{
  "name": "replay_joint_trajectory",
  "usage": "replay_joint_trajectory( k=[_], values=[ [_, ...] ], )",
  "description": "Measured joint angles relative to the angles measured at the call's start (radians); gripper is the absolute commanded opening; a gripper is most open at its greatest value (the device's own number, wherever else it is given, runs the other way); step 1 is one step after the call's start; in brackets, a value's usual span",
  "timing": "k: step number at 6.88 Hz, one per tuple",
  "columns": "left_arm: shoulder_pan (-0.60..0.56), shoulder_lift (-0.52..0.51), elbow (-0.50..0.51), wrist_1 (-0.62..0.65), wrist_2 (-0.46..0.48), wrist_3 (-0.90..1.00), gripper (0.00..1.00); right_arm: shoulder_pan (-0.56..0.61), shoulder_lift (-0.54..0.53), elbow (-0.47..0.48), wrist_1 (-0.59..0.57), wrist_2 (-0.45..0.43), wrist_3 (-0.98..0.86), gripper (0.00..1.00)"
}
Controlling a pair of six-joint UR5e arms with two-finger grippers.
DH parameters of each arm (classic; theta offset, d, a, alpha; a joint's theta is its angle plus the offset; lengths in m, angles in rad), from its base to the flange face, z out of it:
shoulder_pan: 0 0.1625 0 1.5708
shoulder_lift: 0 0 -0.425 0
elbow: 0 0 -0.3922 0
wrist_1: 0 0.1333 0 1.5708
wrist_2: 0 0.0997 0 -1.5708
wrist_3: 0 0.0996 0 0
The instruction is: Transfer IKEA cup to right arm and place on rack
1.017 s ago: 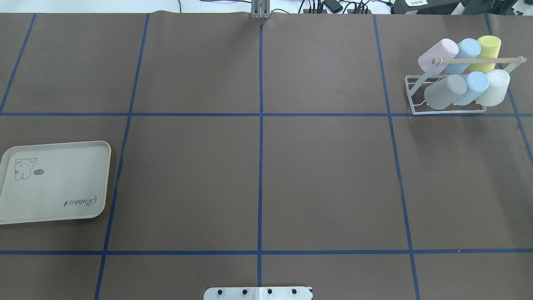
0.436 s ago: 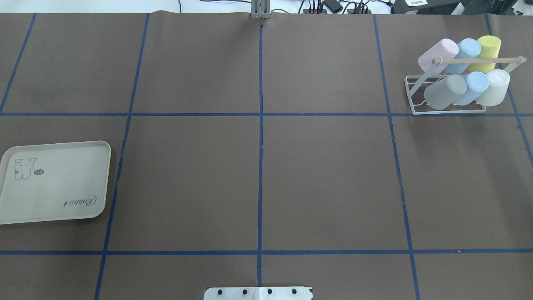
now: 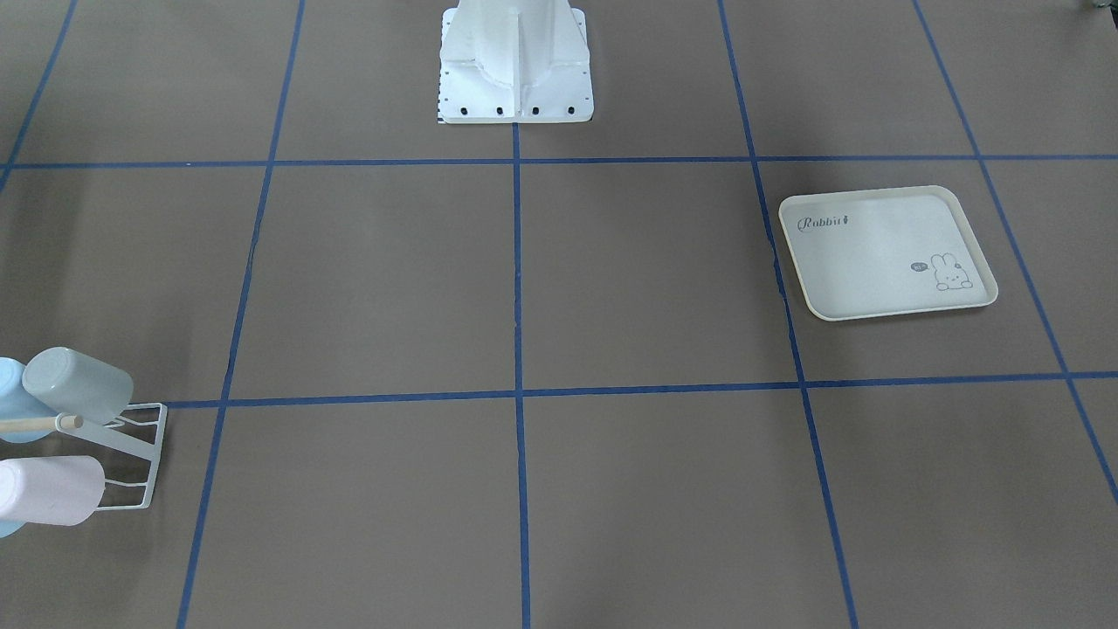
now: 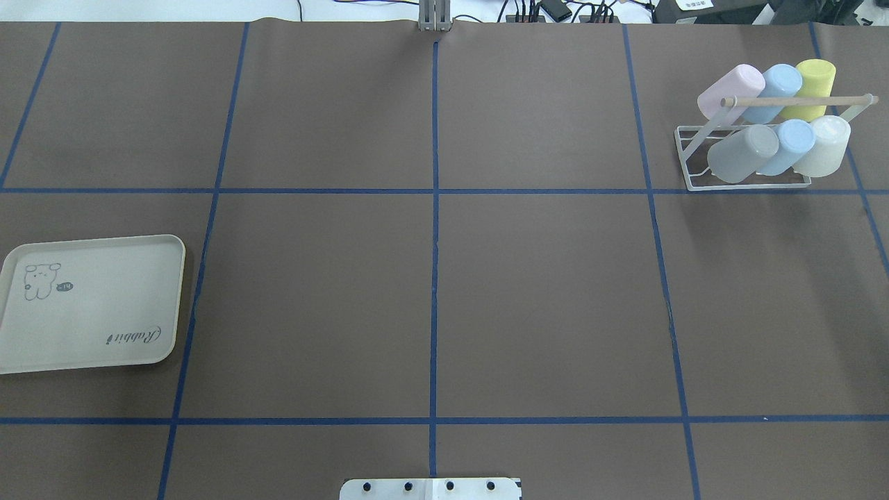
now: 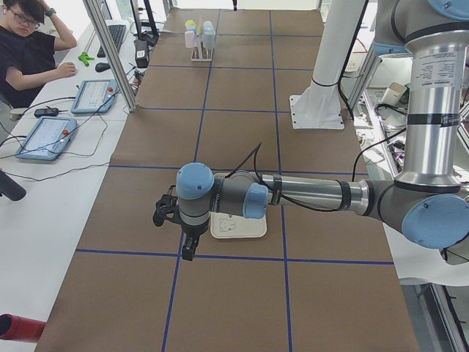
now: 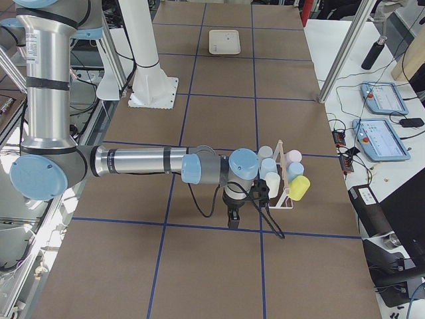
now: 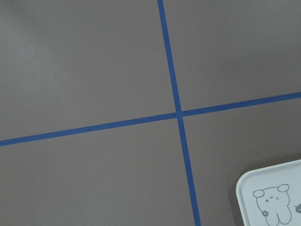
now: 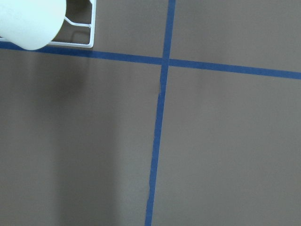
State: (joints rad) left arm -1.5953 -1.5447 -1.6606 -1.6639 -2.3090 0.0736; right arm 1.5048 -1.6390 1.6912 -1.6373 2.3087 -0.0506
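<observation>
Over table (image 5: 242,95), 2 outstretched arms; left claw (image 5: 188,251), right claw (image 6: 232,221) downward, widths unclear.

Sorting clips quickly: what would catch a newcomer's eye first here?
A white rack at the robot's far right carries six pastel cups. A cream rabbit tray lies on its left. In the side views each arm reaches out level: left arm on the tray's side, right arm on the rack's.

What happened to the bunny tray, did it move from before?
No. In the overhead view the tray has its right edge just left of the same blue tape line, exactly as in the earlier pictures.
</observation>
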Motion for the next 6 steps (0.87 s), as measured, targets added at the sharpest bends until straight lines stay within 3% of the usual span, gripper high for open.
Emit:
replay_joint_trajectory(
  k=[6],
  values=[
    [0.000,0.000,-0.002,0.001,0.002,0.000,1.00,0.000,0.000,-0.010,0.001,-0.002,0.002,1.00]
  ],
)
